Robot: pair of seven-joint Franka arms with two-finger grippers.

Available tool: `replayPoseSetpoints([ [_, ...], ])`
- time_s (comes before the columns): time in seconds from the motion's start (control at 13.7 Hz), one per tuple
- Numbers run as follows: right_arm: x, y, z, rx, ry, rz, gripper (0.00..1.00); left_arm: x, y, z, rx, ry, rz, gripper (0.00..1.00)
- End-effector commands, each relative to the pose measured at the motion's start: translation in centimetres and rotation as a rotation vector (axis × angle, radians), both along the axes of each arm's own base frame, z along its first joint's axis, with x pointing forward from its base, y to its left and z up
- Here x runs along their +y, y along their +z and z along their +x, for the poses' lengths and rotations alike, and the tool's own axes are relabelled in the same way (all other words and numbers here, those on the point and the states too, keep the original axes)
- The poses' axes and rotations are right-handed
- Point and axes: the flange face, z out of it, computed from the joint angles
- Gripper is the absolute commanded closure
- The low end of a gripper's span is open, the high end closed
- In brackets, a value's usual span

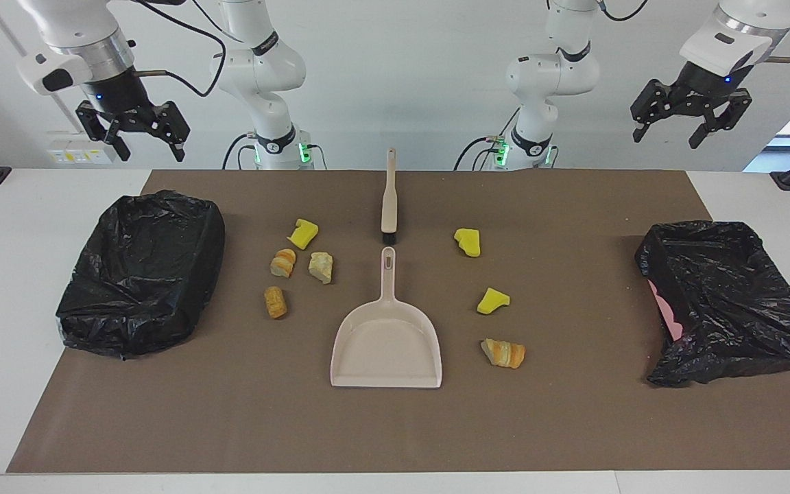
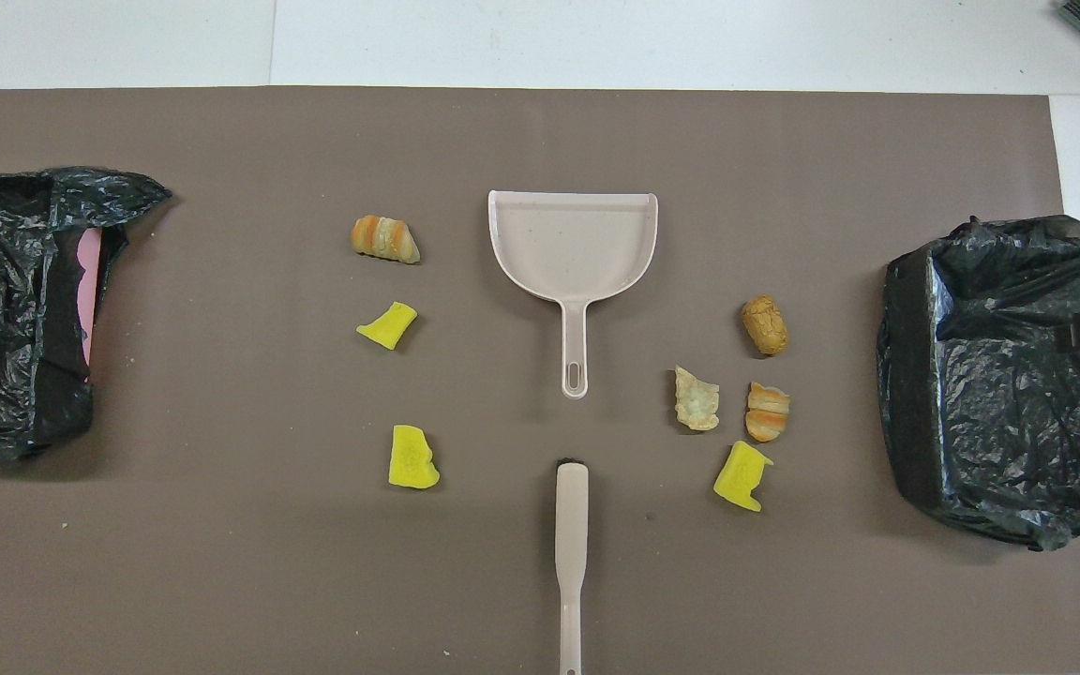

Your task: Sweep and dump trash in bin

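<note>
- The trash (image 1: 285, 263) lies loose on the worktop (image 1: 573, 412) in two clusters, one at each side of the dustpan (image 1: 387, 343): yellow foam wedges and bread-like chunks, probably light and soft, so likely to roll when swept.
- The brush (image 1: 389, 199) and dustpan look like stiff plastic; take each by its slim handle.
- Left tool (image 1: 693, 113) and right tool (image 1: 136, 127) hang open, empty, over the worktop's robot-side edge.

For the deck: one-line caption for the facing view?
Both open grippers, left and right, wait raised; dustpan, brush, scattered trash between bins.
</note>
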Motion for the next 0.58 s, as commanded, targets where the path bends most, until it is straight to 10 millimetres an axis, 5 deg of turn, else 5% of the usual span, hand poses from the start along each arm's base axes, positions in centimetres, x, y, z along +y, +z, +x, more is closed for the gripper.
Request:
replayPoseSetpoints([
  [0.0, -0.33, -0.04, -0.48, -0.022, 0.024, -0.008, 0.00, 0.13, 0.25, -0.73, 0.011, 0.002, 0.013, 0.00],
  [0.51, -0.36, -0.02, -0.63, -0.011, 0.025, -0.010, 0.00, 0.52, 0.40, -0.62, 0.000, 0.016, 0.013, 0.00],
])
